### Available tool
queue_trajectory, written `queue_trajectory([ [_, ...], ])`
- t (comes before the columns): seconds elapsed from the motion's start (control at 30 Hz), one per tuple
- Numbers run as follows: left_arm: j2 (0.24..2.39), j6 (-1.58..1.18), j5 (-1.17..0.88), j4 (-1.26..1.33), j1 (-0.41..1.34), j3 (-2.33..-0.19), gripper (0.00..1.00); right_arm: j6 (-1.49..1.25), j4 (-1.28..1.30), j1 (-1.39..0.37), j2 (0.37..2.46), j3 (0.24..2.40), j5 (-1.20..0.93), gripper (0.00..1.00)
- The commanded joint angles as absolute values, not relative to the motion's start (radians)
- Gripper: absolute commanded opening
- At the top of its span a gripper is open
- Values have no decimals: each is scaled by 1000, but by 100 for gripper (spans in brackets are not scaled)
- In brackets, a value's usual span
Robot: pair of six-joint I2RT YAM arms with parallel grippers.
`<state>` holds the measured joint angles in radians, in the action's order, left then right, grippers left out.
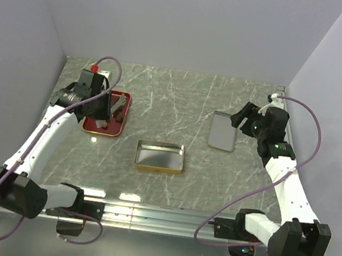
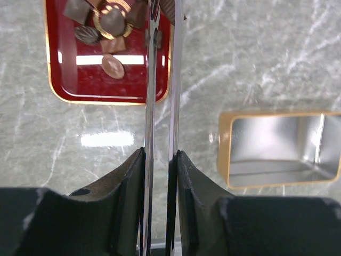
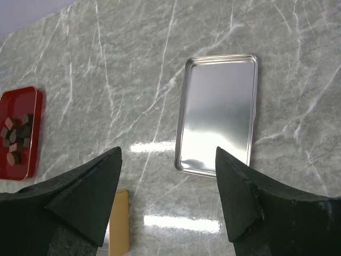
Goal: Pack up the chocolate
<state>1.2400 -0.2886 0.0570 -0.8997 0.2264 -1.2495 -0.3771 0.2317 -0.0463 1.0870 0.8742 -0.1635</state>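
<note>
1. chocolate [image 2: 109, 32]: clustered at one end of the red tray [image 2: 69, 90]. Best to nip one lump gently and lift it clear of the rim.
2. Look: small dark brown lumps, some tan.
3. left claw [image 2: 160, 160] is pinching the metal tongs [image 2: 151, 106], tips at the pile. Can't tell if they hold a piece.
4. gold tin [image 2: 224, 154] sits open on the tabletop [image 2: 240, 53] nearby.
5. right claw [image 3: 168, 160] is spread and empty over the silver lid [image 3: 218, 122].
</note>
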Motion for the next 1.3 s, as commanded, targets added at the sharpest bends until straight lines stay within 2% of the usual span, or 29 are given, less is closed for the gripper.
queue_trajectory([
  [0.0,1193,-270,9,-874,242,-1235,29,-382,204,-55,1097,885,-169,77],
  [0.83,1043,-370,-28,-931,442,-1186,28,-385,213,-66,1127,902,-163,77],
  [1.27,1028,-434,-3,-960,618,-1173,27,-382,218,-72,1131,902,-153,77],
])
